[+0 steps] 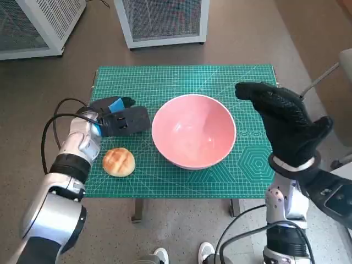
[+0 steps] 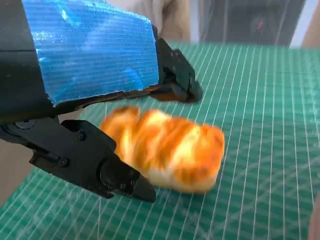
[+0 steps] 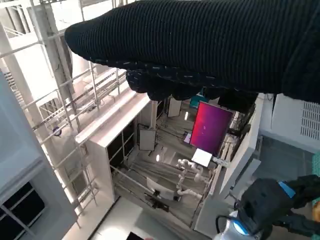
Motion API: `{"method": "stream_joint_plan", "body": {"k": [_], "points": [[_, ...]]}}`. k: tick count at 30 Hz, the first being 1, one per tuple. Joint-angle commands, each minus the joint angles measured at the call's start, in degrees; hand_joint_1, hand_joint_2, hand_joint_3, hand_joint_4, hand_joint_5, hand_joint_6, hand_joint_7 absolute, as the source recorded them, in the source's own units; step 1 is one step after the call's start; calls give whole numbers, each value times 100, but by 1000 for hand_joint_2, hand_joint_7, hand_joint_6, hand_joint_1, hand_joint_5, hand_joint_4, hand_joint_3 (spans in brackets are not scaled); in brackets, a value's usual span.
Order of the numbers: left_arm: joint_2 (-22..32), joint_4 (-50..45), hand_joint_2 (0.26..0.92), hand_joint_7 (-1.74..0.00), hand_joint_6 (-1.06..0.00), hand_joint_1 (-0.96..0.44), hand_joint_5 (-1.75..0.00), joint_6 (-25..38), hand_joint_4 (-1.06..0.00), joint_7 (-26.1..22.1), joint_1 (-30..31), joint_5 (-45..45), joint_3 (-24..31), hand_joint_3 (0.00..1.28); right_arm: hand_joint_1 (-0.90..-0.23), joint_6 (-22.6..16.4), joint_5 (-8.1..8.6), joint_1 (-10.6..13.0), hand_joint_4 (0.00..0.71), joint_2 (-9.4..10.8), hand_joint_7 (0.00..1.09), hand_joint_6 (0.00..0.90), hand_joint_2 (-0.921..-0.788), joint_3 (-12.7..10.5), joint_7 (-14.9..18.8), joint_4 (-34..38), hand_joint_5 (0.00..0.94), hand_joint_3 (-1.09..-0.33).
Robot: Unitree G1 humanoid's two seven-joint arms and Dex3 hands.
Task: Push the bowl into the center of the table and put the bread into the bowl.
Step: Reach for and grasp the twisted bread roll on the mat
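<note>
The pink bowl stands empty near the middle of the green mat. A round golden bread roll lies on the mat near its front left corner, left of the bowl. My left hand hovers just beyond the bread, its fingers pointing toward the bowl and holding nothing. In the left wrist view the bread shows on the mat between the spread black fingers, and I see no contact. My gloved right hand is raised to the right of the bowl, fingers stretched out and empty.
Two white mesh-sided cabinets stand on the floor beyond the table. A black cable loops off my left wrist. Shoes show by the table's front edge. The right wrist view looks up into the room and catches my left hand.
</note>
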Motion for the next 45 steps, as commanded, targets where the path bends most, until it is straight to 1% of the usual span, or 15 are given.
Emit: {"method": "stream_joint_plan", "body": {"k": [1,4,7,14,20,26,33,37,45], "points": [[107,147,913,-894,-609,31,-1202,-344,-632,377,39,146,-102,116,-412,-44,22,51,394,-13,640,155,-921,3,28,105,1,-420],[155,195,918,-978,-632,11,-1306,-498,-626,512,55,151,-97,105,-411,-64,22,49,394,-3,637,156,-921,11,19,121,1,-420],[202,206,918,-1014,-644,4,-1323,-623,-630,573,57,106,-52,99,-410,-76,24,59,394,6,635,159,-921,13,10,130,1,-421],[309,59,920,-1157,-634,0,-1198,-701,-656,543,6,-47,115,79,-410,-71,16,77,394,22,629,163,-921,20,-28,120,1,-421],[509,-376,921,-1204,-622,0,-1144,-791,-674,456,-55,-241,383,75,-412,-71,8,82,394,33,625,165,-921,26,-42,122,1,-422],[767,-1558,920,-1202,-616,1,-1139,-735,-689,318,173,-479,781,72,-412,-28,32,83,393,35,623,166,-921,35,-51,112,0,-422],[960,-3371,920,-1208,-615,1,-1127,-525,-697,147,675,-700,1280,69,-406,8,31,89,393,42,622,167,-921,57,-77,88,0,-424],[983,-4283,920,-1195,-623,1,-1116,-356,-710,84,910,-707,1469,59,-403,21,15,104,392,40,624,168,-921,72,-97,56,0,-425],[879,-5719,920,-1176,-631,1,-1113,-146,-725,-9,1295,-685,1713,49,-406,45,10,150,393,16,627,167,-921,91,-137,-3,0,-425]]}}
